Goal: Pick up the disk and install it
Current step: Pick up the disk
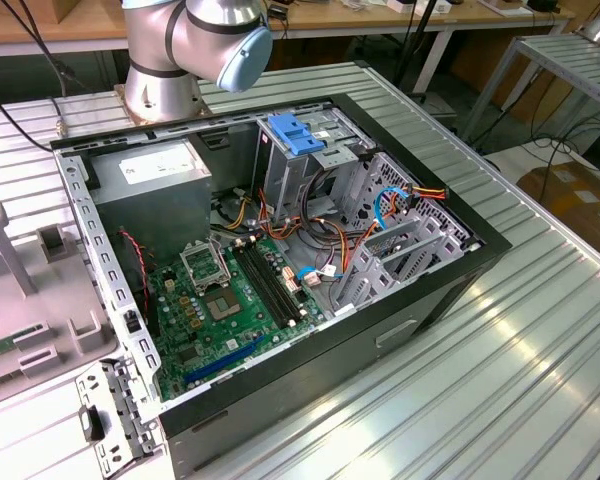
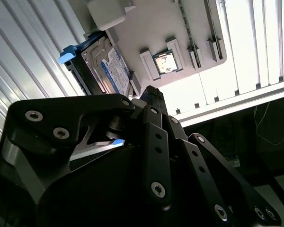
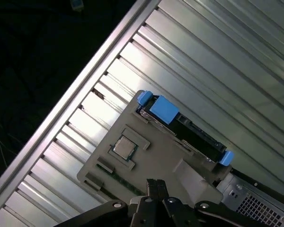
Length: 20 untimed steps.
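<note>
one closed gripper, one disk parked in its tray

the black two-finger gripper (image 3: 155, 182) looks to hang over the grey moulded plastic holder tray (image 3: 163, 153), fingers pressed together with nothing between them. the disk (image 3: 191, 135), a flat dark hard drive in bright blue plastic side rails, stands on edge in a slot along one edge of that tray, well apart from the fingertips and off to the side of them. my worry: if it goes down shut, the tips would jab the drive's upper edge or its blue tab instead of straddling it. a pinch on just the springy rails could slip or tilt the drive in the slot. the square silver processor chip (image 3: 124, 148) near the tray's middle could get clipped too.
</note>
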Each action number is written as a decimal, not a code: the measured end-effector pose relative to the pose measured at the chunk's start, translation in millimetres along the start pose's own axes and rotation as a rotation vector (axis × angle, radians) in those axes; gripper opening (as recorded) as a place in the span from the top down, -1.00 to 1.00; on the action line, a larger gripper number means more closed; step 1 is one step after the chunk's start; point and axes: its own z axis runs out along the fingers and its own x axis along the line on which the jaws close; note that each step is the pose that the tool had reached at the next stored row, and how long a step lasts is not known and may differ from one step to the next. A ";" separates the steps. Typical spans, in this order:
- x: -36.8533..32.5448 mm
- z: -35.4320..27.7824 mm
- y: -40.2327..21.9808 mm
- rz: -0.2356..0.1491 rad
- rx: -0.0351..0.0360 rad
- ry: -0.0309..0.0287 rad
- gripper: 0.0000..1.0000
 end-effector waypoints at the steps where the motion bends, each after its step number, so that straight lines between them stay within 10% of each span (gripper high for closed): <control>1: 0.0 0.0 0.0 -0.011 -0.0003 0.0000 0.79; 20: 0.0 0.0 0.0 -0.152 -0.0043 -0.0003 0.79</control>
